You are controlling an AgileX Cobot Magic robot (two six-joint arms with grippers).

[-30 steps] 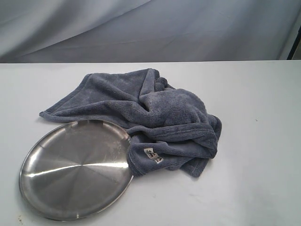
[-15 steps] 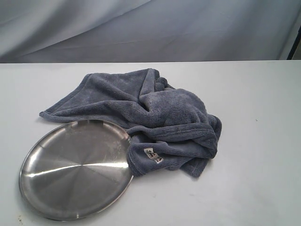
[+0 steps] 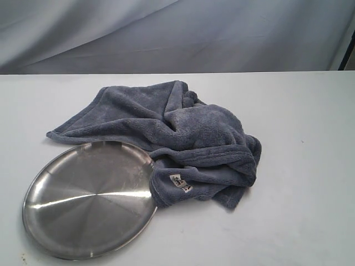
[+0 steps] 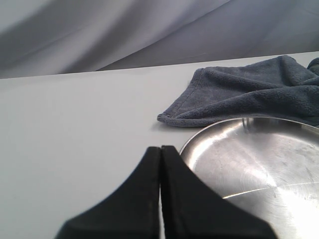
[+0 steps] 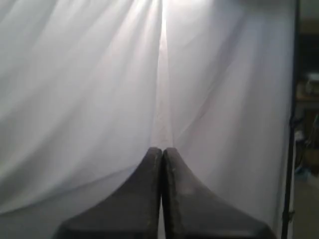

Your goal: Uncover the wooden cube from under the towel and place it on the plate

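We cannot see the cube in any view. We judge it sits under the towel [image 3: 177, 136], most likely beneath the high bunched mound on the side away from the plate [image 3: 83, 194], since that is where the cloth stands tallest. The towel lies heaped on the desk [image 3: 299, 111], one flat corner spread out behind the plate's far rim and a folded hem with a white tag [image 3: 180, 183] touching the plate's near-right edge. The plate is bare, set just beside the cloth, which we take as keeping the carry short once the cube is out.

Neither arm shows in the exterior view. The left fingers [image 4: 147, 172] are pressed together with nothing between them, held low over the desk just short of the plate's rim and facing the towel's flat corner. The right fingers [image 5: 149, 172] are likewise closed and empty, and point at the pale backdrop [image 5: 89, 79], well away from the work.

Nothing of the task is done yet. We think the first move is to part one pair of fingers, pinch a loose edge of cloth and lift it clear. Because the hem touches the rim, dragging the towel could shove the plate.
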